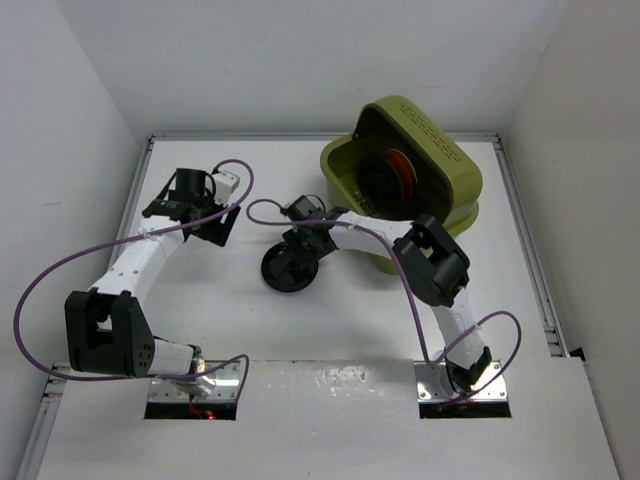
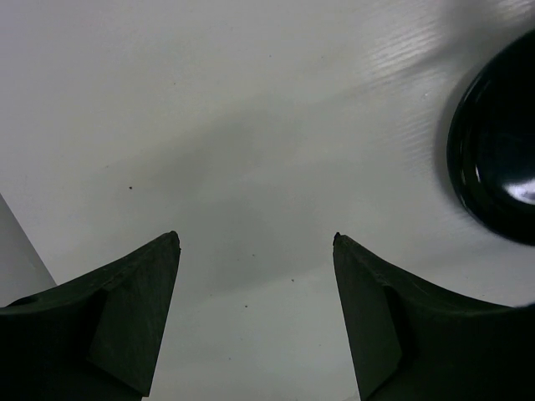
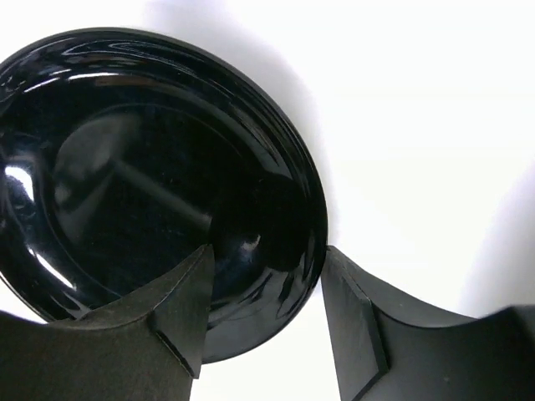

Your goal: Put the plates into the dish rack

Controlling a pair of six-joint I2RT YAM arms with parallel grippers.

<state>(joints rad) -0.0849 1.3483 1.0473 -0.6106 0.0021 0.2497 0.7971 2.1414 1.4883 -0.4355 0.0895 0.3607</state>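
Your right hand (image 3: 267, 248) is released, its two fingers (image 3: 180, 309) partly open and standing astride the edge of a glossy black plate (image 3: 142, 167). In the right wrist view the finger at 7 o'clock lies over the plate's well. The finger at 5 o'clock stands just outside the rim, and the rim passes between the two. You cannot tell from here whether either finger touches the plate. From above, this black plate lies on the desk (image 1: 330, 335) near its centre. It is apart from the dish rack (image 1: 462, 180), at about 8 o'clock of it.

The dish rack sits toward 1 o'clock on the desk, its lid (image 1: 425, 125) standing open at the far side. Inside it an orange plate (image 1: 398, 163) stands on edge, with a dark plate (image 1: 376, 185) standing just in front of it. Further plates cannot be made out.

Your left hand (image 2: 255, 238) is released too, fingers wide apart with only bare desk between them. It hangs toward 10 o'clock of the desk, well apart from the rack. In its wrist view the black plate shows at the 3 o'clock edge.
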